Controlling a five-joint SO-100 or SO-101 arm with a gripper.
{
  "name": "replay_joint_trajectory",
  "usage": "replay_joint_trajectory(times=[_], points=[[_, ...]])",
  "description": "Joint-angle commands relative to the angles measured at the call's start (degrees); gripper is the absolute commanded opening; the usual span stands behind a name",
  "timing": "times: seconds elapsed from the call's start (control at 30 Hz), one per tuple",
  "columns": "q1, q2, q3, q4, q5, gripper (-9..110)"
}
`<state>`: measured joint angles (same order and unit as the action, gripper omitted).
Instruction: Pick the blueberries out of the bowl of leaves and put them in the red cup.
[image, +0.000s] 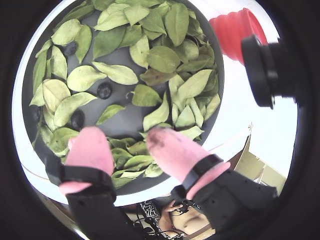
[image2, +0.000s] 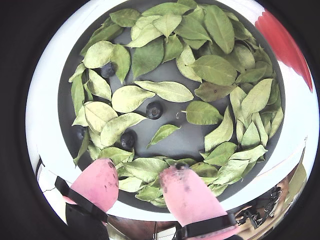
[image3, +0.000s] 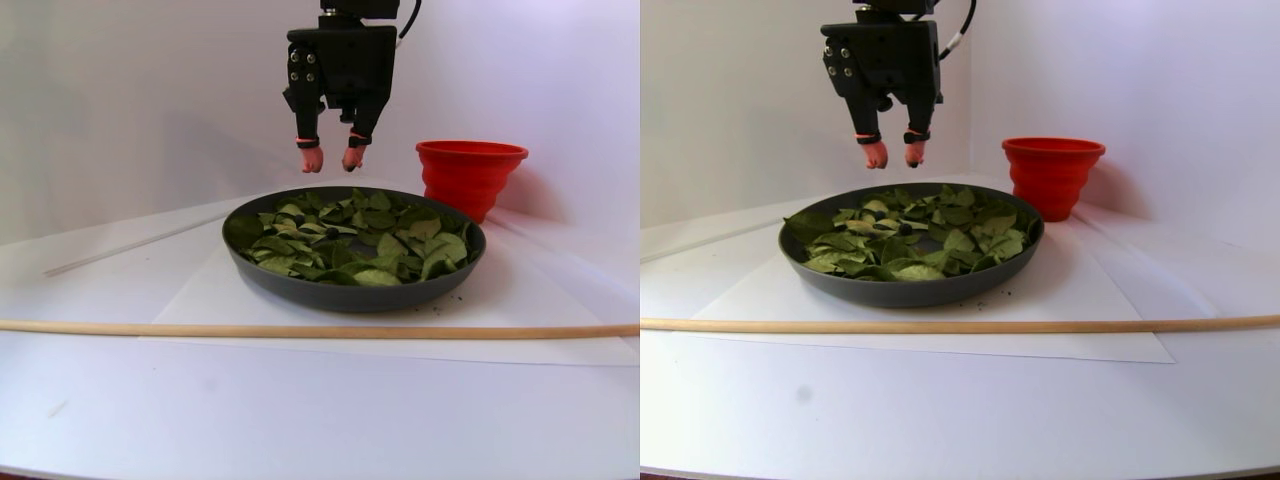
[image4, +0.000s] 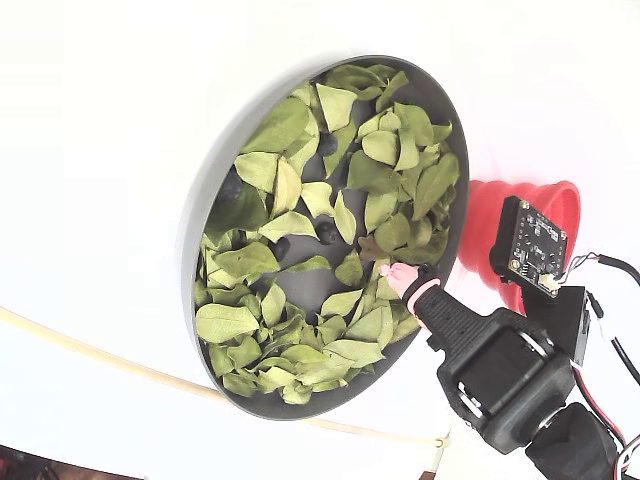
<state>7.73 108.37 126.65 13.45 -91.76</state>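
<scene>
Blueberries (image2: 154, 110) are lying among leaves (image2: 165, 90) in the bowl (image3: 352, 290), beside the red cup (image3: 468, 176). Hand (image3: 332, 158) is hovering above, nearly shut and empty; it is over leaves, with the exposed berries off to one side.

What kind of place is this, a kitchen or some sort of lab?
Probably a lab or hobby test bench, not a kitchen: a bare white table, plain white backdrop, and a robot gripper hovering over a bowl of leaves.

Blueberries (image2: 154, 110) among leaves (image2: 215, 69) in bowl (image2: 64, 100); red cup (image3: 470, 175) beside.
</scene>
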Motion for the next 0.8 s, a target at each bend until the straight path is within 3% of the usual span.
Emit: replay_joint_trajectory(times=[0.0,0.77], points=[[-0.09,0.18,-0.62,-1.49,-0.44,16],[-0.09,-8.09,-1.32,-8.96,-0.62,17]])
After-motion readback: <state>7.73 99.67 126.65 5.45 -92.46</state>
